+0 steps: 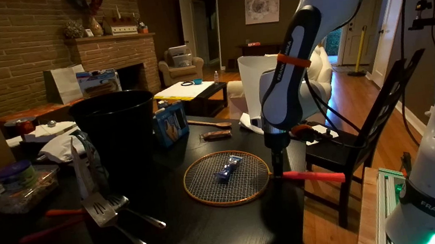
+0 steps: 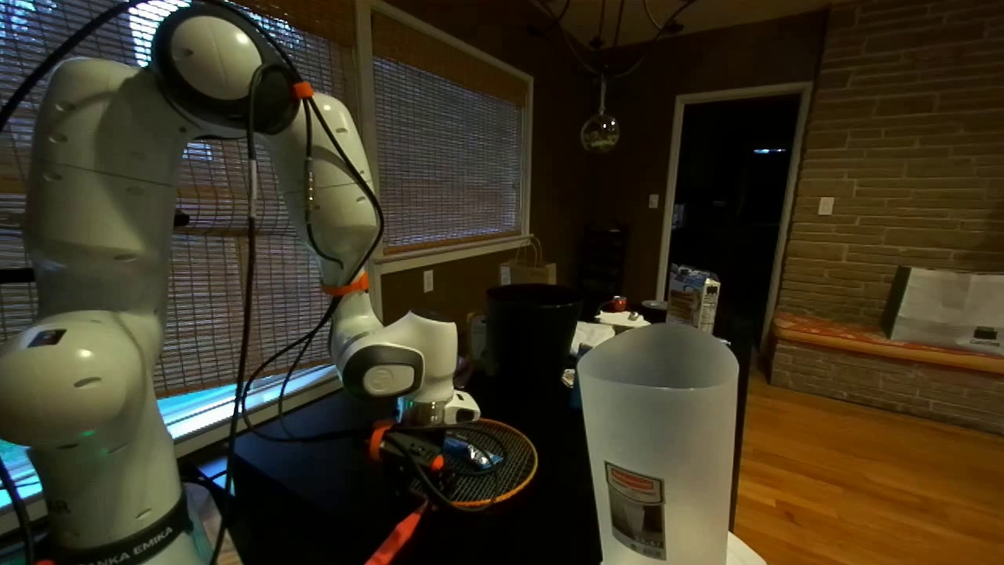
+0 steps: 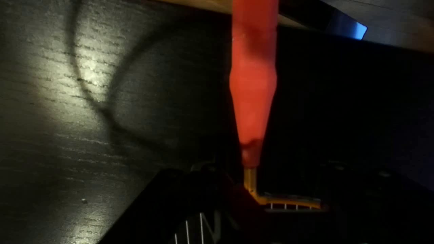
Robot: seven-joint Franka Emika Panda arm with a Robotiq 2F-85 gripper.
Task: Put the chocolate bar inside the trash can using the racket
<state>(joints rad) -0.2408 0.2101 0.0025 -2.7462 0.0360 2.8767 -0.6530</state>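
Note:
The racket [image 1: 247, 185] lies on the dark table, its red handle [image 1: 315, 175] reaching past the table edge. On its strings rests the chocolate bar [image 1: 230, 168] in a shiny blue wrapper; an exterior view also shows this bar [image 2: 473, 453] on the mesh. My gripper [image 1: 277, 170] points down at the neck between racket head and handle. In the wrist view the dark jaws stand apart, with the racket's neck [image 3: 250, 178] and part of its rim in the gap. The black trash can [image 1: 115, 131] stands upright farther along the table; its inside bottom is hidden.
Metal spatulas [image 1: 101, 210] lie near the trash can, beside a clear container [image 1: 25, 191]. A blue box [image 1: 171, 124], a wooden spoon [image 1: 211, 123] and a brown wrapped item [image 1: 216, 135] are behind the racket. A tall white container [image 2: 667, 439] stands at the table's side.

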